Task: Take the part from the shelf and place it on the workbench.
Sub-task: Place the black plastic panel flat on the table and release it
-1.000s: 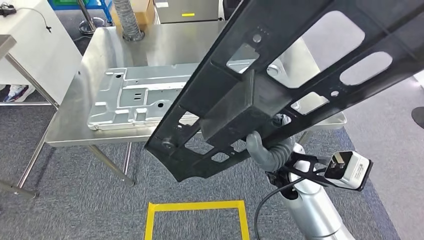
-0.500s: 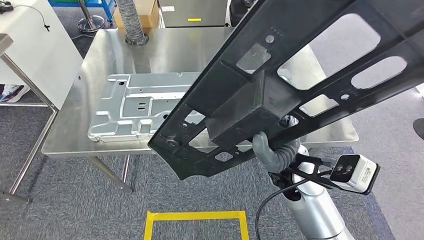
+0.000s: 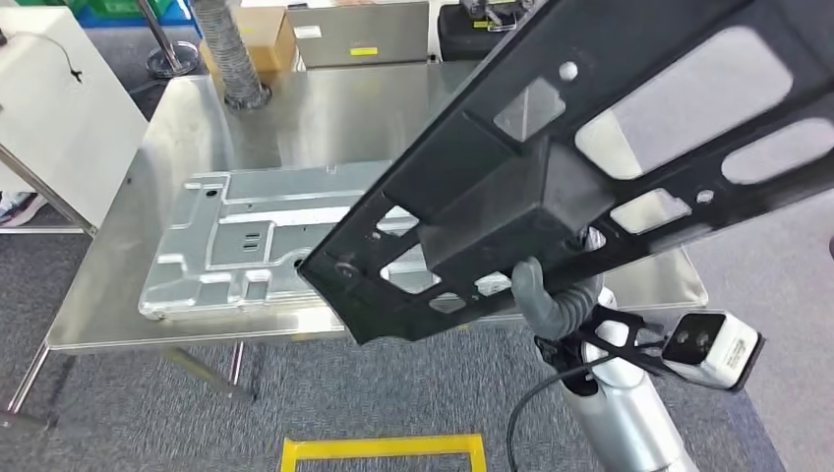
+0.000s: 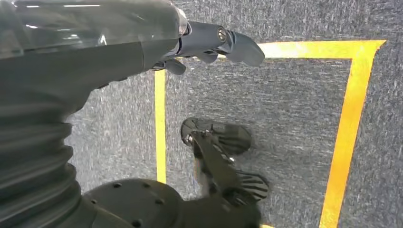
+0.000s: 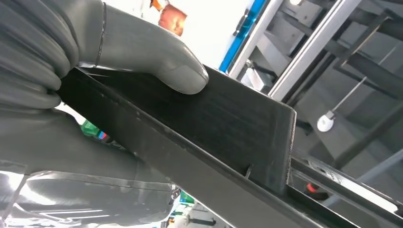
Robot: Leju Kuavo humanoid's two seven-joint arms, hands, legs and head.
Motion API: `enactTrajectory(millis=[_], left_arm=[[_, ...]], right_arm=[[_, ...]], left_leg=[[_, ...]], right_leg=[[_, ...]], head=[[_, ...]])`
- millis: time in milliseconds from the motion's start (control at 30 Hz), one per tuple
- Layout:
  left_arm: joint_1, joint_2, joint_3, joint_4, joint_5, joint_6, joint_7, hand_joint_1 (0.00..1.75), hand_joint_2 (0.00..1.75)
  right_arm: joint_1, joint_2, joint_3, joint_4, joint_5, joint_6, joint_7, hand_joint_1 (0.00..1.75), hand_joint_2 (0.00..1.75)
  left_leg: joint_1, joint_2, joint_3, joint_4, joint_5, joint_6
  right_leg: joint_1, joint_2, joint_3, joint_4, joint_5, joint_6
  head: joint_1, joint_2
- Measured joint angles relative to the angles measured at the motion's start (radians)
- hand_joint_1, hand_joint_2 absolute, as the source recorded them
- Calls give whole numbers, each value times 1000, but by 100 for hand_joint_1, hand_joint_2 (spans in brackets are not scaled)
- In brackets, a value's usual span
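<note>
Fingers (image 5: 183, 76) of the right hand (image 3: 547, 300) clamped the black part (image 3: 551, 177).
Part hung tilted above the surface (image 3: 325, 108), over the metal plate (image 3: 246, 246), awaiting placement; left hand (image 4: 209, 42) hung apart-fingered, empty.

One black part (image 3: 551, 187), a long perforated frame, is seen in the head view, and it is gripped by one right hand (image 3: 544, 300); the same part (image 5: 228, 128) is seen under that hand's thumb (image 5: 142, 52) in the right wrist view. One left hand (image 4: 209, 42) is seen in the left wrist view, with nothing held. One steel workbench (image 3: 187, 128) is counted, and one silver stamped panel (image 3: 246, 246) is lying on it. One ribbed hose (image 3: 224, 49), one cardboard box (image 3: 261, 39) and one yellow taped square (image 3: 384, 450) on the floor are counted. One white cabinet (image 3: 59, 108) is seen beside the workbench.
</note>
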Motion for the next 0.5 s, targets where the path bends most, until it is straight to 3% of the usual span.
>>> enactTrajectory(millis=[67,100,133,200,267,400,433,500], left_arm=[[3,-1,1,0,4,6,0,0,175],[4,-1,1,0,5,8,0,0,175],[4,-1,2,0,7,9,0,0,175],[5,-1,2,0,9,10,-1,0,175],[6,-1,4,0,11,11,-4,0,175],[9,-8,7,0,5,17,-19,0,175],[7,-10,7,0,1,17,-22,0,175],[4,-13,7,0,-5,15,-26,0,175]], right_arm=[[3,0,-4,-1,23,-34,6,175,175],[4,0,-8,-2,35,-50,10,175,175],[5,0,-12,-4,44,-65,14,175,175],[5,0,-20,-9,77,-103,24,175,175],[4,1,-27,-14,188,-212,66,175,175],[-94,0,-35,43,723,-530,318,175,175],[-138,-2,-36,78,861,-577,374,175,175],[-218,-3,-29,162,1078,-610,446,175,175]], left_leg=[[1,0,-68,70,-38,-3],[1,0,-78,56,-25,-3],[1,0,-73,10,14,-1],[-1,0,-42,-122,122,7],[-6,0,-25,-199,176,19],[-6,1,-21,-215,181,38],[-3,2,-18,-219,182,43],[-2,2,-13,-221,179,49]], right_leg=[[2,2,17,0,-15,-2],[3,3,28,0,-23,-1],[4,4,40,0,-32,0],[5,4,63,1,-50,5],[8,5,70,3,-63,14],[7,7,60,21,-85,37],[5,7,44,55,-104,42],[3,5,-24,184,-160,51]], head=[[0,0],[0,0],[0,0],[0,0],[0,0],[1,0],[2,0],[4,0]])
